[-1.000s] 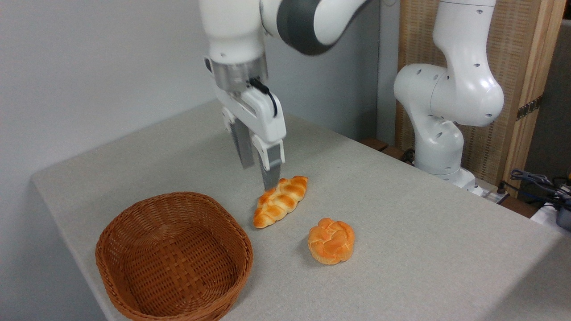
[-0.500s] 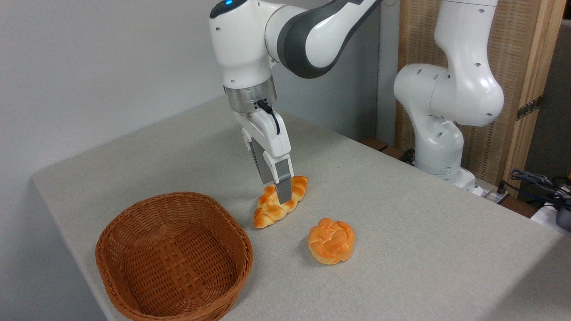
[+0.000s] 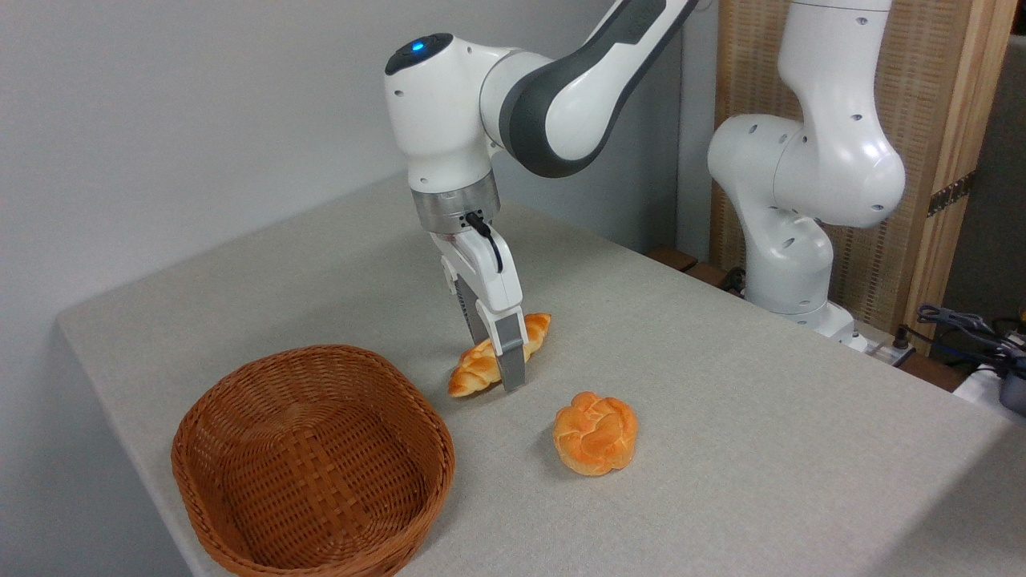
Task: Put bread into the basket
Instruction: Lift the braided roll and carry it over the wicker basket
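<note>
The bread [image 3: 483, 365] is lying on the tabletop [image 3: 721, 385] just beyond the far right rim of the basket [image 3: 313, 461], its long axis running diagonally from a near-left tip beside the basket to a far-right tip pointing away from it. It is being straddled across its middle by the open jaws of the gripper [image 3: 498, 370], one finger on each long side. Bare tabletop is lying open between bread and basket, and the round bun [image 3: 595, 432] is sitting apart, right of the basket.
</note>
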`<state>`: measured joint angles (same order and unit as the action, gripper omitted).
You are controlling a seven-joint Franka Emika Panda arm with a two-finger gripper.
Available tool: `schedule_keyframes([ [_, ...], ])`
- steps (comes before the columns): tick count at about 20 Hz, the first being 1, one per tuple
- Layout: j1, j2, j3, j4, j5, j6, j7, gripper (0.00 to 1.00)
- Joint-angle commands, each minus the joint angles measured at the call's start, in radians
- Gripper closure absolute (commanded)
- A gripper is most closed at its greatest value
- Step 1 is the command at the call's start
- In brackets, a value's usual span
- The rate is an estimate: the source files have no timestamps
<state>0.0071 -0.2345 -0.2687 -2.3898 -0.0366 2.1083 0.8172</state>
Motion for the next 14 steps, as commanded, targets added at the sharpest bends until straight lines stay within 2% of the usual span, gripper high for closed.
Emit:
schedule_keyframes([
  [1, -0.006, 0.018, 0.005, -0.017, 0.015, 0.024, 0.008, 0.73],
  [10, -0.006, 0.023, 0.006, 0.001, 0.014, 0.015, 0.002, 0.75],
  [12, -0.006, 0.049, 0.006, 0.081, 0.004, -0.023, -0.009, 0.75],
  [14, -0.006, 0.124, 0.008, 0.26, 0.001, -0.166, -0.013, 0.75],
])
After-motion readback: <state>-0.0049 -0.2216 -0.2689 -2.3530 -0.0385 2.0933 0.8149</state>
